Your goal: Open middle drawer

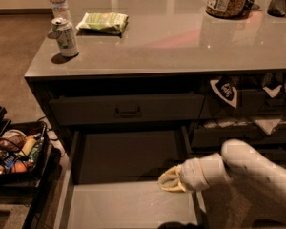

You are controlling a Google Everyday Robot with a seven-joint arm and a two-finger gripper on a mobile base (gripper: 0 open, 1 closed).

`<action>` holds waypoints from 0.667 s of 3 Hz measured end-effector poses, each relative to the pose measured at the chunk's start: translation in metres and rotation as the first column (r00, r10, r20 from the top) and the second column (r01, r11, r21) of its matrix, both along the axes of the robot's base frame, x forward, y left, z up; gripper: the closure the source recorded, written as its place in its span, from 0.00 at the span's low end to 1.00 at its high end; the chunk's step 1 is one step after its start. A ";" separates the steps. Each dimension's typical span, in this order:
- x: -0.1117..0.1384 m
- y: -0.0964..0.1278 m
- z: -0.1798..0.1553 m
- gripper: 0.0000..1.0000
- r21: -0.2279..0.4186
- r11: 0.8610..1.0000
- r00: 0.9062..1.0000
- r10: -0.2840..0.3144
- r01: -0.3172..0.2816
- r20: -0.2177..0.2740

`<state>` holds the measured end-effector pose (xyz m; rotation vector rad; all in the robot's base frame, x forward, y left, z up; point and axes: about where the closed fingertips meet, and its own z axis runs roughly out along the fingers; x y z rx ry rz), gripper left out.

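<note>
Dim, warm overhead light.
Glare streaks the glossy grey countertop (181, 37); the cream gripper (171, 179), at the open grey middle drawer's (124, 205) right edge, stands lit against the shadowed cabinet (43, 92).

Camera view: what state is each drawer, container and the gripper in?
middle drawer: pulled well out.
upper drawer: shut.
gripper: above the middle drawer, by its right wall.
can: upright on the counter.
water bottle: upright.
green bag: lying flat.

Smooth, thick white arm (257, 171) — pale grey wrist cuff (196, 174) — ending in a cream tool (170, 179) over the middle drawer (128, 206)
</note>
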<state>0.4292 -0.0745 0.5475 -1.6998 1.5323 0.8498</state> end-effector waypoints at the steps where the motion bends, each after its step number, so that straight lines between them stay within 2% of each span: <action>1: -0.025 -0.012 -0.009 1.00 0.134 0.987 0.991 -0.101 0.089 0.091; 2: -0.036 -0.044 -0.012 1.00 0.142 0.979 0.977 -0.168 0.149 0.133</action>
